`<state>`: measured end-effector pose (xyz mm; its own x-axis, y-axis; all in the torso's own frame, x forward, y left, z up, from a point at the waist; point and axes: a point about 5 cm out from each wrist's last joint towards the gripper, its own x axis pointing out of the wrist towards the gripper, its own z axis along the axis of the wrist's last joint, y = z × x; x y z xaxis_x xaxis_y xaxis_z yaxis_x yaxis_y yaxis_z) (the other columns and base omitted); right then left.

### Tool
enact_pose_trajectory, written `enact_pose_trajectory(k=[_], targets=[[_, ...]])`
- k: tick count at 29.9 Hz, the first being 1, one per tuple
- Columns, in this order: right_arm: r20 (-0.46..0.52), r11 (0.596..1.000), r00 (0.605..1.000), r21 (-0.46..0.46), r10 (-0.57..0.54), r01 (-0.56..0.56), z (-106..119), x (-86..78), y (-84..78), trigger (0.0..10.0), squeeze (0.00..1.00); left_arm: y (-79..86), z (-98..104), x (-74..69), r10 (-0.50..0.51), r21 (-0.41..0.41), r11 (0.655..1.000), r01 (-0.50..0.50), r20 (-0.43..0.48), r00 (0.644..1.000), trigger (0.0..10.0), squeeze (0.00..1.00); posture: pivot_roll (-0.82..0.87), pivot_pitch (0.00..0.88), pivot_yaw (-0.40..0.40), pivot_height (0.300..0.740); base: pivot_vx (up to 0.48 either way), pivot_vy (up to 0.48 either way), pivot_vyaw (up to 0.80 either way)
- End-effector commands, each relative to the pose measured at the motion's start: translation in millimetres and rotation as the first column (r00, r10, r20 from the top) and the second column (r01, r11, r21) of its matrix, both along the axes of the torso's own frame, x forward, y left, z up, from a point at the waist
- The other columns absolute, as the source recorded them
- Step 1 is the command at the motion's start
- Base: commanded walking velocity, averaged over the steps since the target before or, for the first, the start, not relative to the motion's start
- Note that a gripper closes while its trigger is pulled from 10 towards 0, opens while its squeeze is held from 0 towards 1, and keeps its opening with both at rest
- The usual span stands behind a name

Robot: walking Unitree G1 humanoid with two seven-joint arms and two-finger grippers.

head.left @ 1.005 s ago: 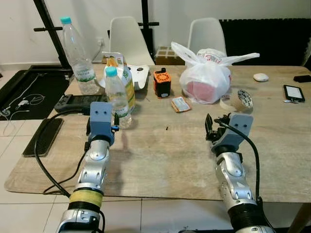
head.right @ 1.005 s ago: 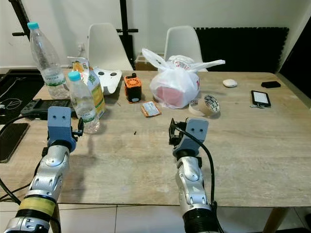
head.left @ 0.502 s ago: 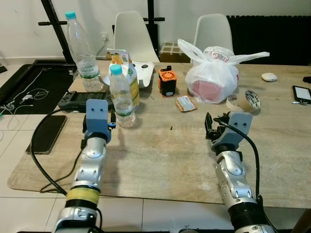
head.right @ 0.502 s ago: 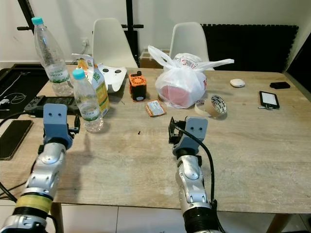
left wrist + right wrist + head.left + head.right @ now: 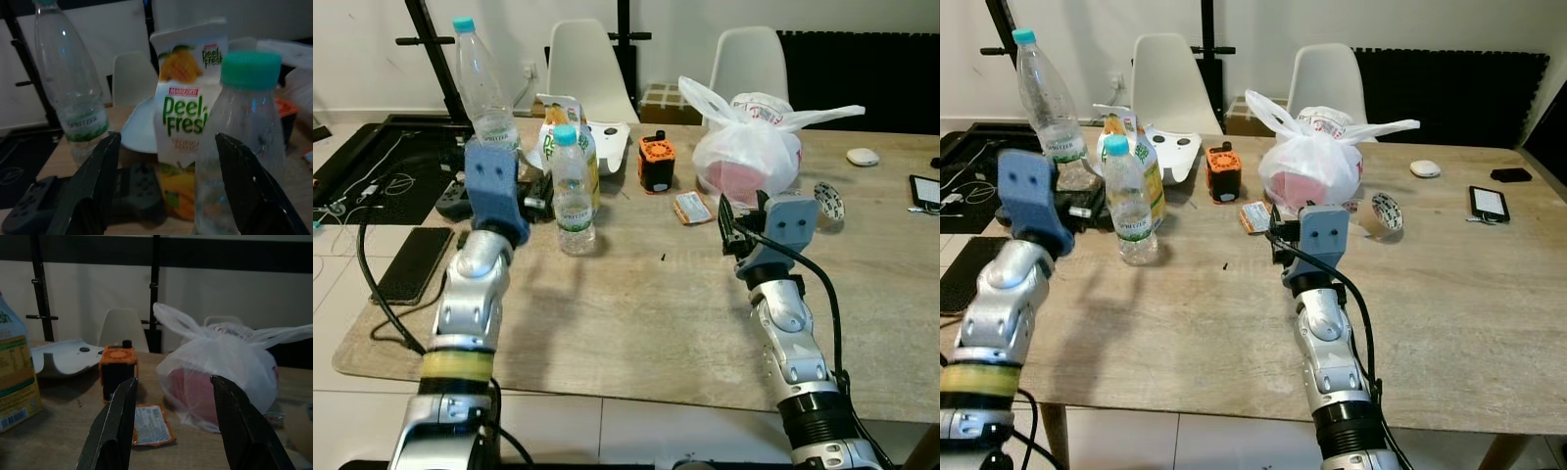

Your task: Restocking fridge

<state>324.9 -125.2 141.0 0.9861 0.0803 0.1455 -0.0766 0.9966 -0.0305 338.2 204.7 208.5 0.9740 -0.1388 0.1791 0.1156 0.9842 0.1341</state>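
Both arms are raised over a wooden table (image 5: 636, 313). The left gripper (image 5: 166, 181) hangs above the table's left part with its fingers (image 5: 95, 183) spread wide and nothing between them; it faces a small bottle (image 5: 573, 191) with a teal cap and, just behind that, a juice carton (image 5: 558, 122) (mango, by the label). A taller bottle (image 5: 481, 83) stands upright farther back on the left, beside a dark game controller (image 5: 117, 188).

The right gripper (image 5: 171, 423) hovers above the middle of the table, fingers (image 5: 115, 428) likewise parted and empty. It points toward a knotted white bag (image 5: 749, 157) with something pink inside, an orange-and-black device (image 5: 656, 163) and a small orange packet (image 5: 691, 208) lying flat between them. A roll of tape (image 5: 1383, 212) sits just to the bag's right.

Farther right lie a white mouse (image 5: 863, 156) and a phone (image 5: 1491, 203). Another phone (image 5: 416, 262) lies near the table's left edge. Two white chairs (image 5: 578, 59) stand behind the table.
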Motion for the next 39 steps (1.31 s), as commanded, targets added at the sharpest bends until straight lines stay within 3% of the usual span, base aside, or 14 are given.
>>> enact_pose_trajectory(k=[1,4,8,18,20,23,26,28,32,35,39], targets=[[-0.014,1.000,1.000,-0.001,-0.003,0.003,-1.2,-2.4,-1.3,10.0,0.00,6.8,7.2,-6.4,-0.037,0.016,0.999,0.038,-0.007,0.999,10.0,0.00,0.02,0.000,-0.033,0.740,0.000,0.000,0.00],[-0.016,1.000,1.000,-0.001,-0.006,0.006,-1.3,-3.3,-1.7,10.0,0.00,12.3,13.4,-12.2,-0.044,0.041,0.998,0.044,-0.001,0.999,10.0,0.00,0.02,0.000,-0.030,0.740,0.000,0.000,0.00],[-0.025,1.000,1.000,0.005,-0.003,0.004,-2.4,-2.2,1.5,10.0,0.00,29.5,36.2,-19.4,-0.057,-0.024,0.998,0.058,0.047,0.997,10.0,0.00,0.04,0.000,-0.028,0.740,0.000,0.000,0.00],[-0.032,1.000,0.999,0.012,0.010,-0.009,-2.8,-1.2,5.7,10.0,0.00,31.9,49.3,-17.0,-0.101,-0.044,0.994,0.104,0.060,0.993,10.0,0.00,0.05,0.000,-0.029,0.740,0.000,0.000,0.00],[-0.033,1.000,0.999,0.012,0.010,-0.009,-2.7,-0.9,5.3,10.0,0.00,22.9,49.7,-9.9,-0.150,-0.098,0.983,0.154,0.050,0.987,10.0,0.00,0.04,0.000,-0.031,0.740,0.000,0.000,0.00],[-0.033,1.000,0.999,0.011,0.007,-0.006,-2.2,-0.3,3.8,10.0,0.00,10.6,51.2,-2.6,-0.210,-0.117,0.970,0.215,0.054,0.976,10.0,0.00,0.04,0.000,-0.034,0.740,0.000,0.000,0.00],[-0.032,1.000,0.999,0.010,0.005,-0.005,-1.8,0.1,2.8,10.0,0.00,-2.1,57.3,6.4,-0.260,-0.120,0.956,0.267,0.068,0.963,10.0,0.00,0.04,0.000,-0.037,0.740,0.000,0.000,0.00],[-0.035,1.000,0.999,0.012,0.003,-0.003,-2.1,0.9,2.2,10.0,0.00,-15.9,61.6,20.5,-0.279,-0.100,0.954,0.282,0.049,0.959,10.0,0.00,0.04,0.000,-0.041,0.740,0.000,0.000,0.00],[-0.037,1.000,0.999,0.015,0.005,-0.005,-2.2,1.5,4.6,10.0,0.00,-31.8,61.8,36.4,-0.285,-0.087,0.955,0.285,0.012,0.958,10.0,0.00,0.03,0.000,-0.040,0.740,0.000,0.000,0.00],[-0.037,1.000,0.999,0.016,0.006,-0.006,-2.2,1.4,5.0,10.0,0.00,-35.5,60.0,40.5,-0.274,-0.069,0.959,0.273,-0.004,0.962,10.0,0.00,0.03,0.000,-0.042,0.740,0.000,0.000,0.00],[-0.039,1.000,0.999,0.016,0.006,-0.006,-2.8,1.1,4.3,10.0,0.00,-33.3,54.4,51.4,-0.186,-0.042,0.982,0.184,-0.062,0.980,10.0,0.00,0.03,0.000,-0.042,0.740,0.000,0.000,0.00]])
